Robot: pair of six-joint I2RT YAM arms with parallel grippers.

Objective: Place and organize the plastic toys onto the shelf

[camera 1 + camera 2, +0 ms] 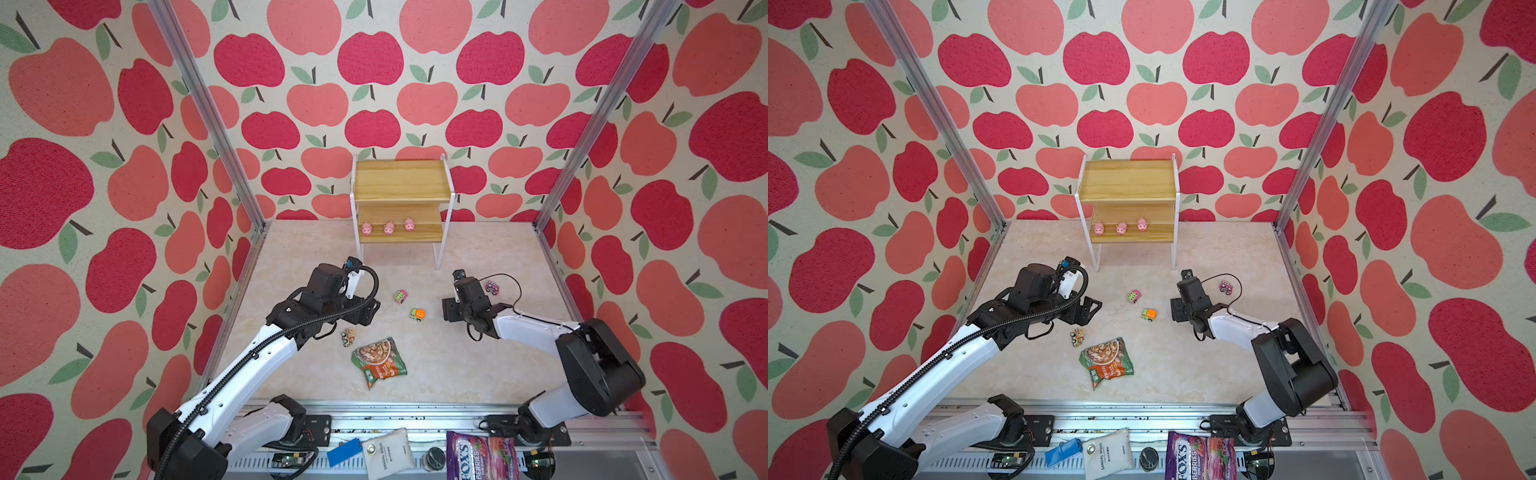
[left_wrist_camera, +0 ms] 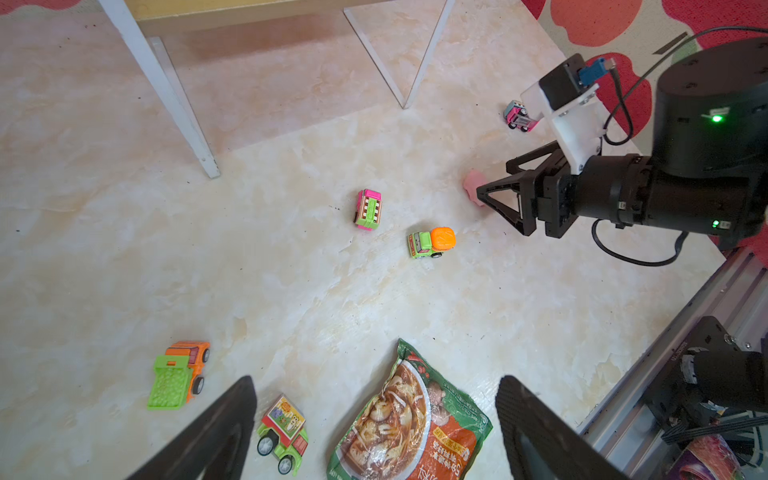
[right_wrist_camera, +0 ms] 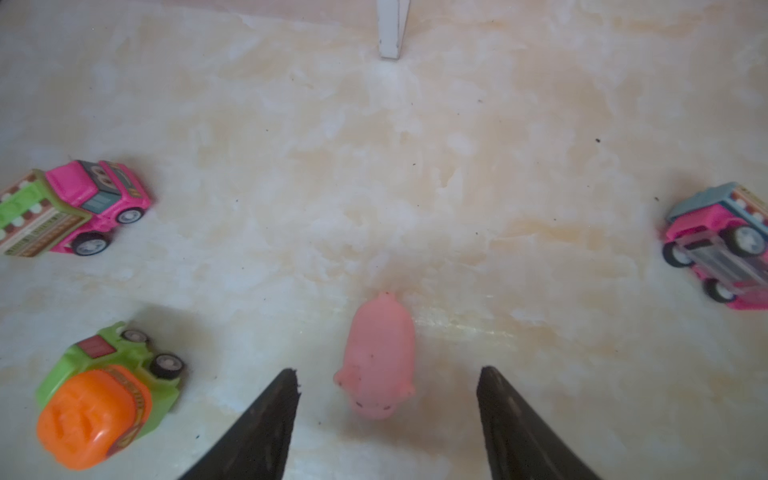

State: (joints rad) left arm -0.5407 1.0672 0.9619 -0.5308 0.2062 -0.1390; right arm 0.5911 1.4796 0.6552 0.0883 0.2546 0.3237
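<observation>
Plastic toys: split between shelf [image 1: 401,182] and tabletop [image 1: 478,374].

Shelf: standing at middle of tabletop's far edge. On lower board, in a row along front edge: left pig [image 1: 366,229], middle pig [image 1: 389,228], right pig [image 1: 409,225].

On tabletop, right of centre: fourth pig [image 3: 380,357], lying between fingers of right gripper [image 3: 388,372], touching neither. Right gripper: claw spread, low over tabletop, gripping nothing.

Near centre: pink-and-green truck [image 1: 400,296]. Just beside it, toward near edge: green mixer truck [image 1: 417,314] with orange drum. Close to right edge: pink-and-blue truck [image 1: 492,287], tipped on its side.

Left of centre: green box truck [image 1: 348,336], on its side, just beside snack packet [image 1: 379,360]. Near it: orange dump truck [image 2: 178,374] with green bed, upright, visible in left wrist view only.

Left gripper [image 2: 376,381]: claw spread wide, empty, held off tabletop near green box truck and snack packet.
</observation>
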